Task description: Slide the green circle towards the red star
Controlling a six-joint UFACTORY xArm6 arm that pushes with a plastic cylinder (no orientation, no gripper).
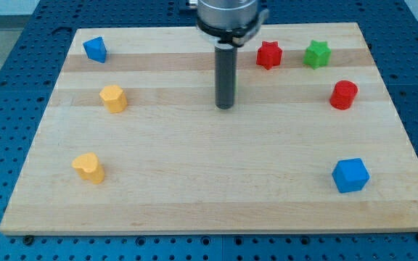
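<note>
My tip [225, 107] stood just before the green circle [236, 87], nearly hiding it; no pincer existed. The light, rigid circle probably slid easily toward the red star [268, 54].

The tabletop [209, 181] is pale wood with a visible lengthwise grain and a smooth, matt finish. Around it lies a blue perforated base [20, 87] that looks like painted metal. The blocks on the tabletop, such as the red star [268, 55] and blue cube [350, 175], look like smooth, slightly glossy plastic. The rod [226, 76] is dark, with a dull metallic sheen.
</note>
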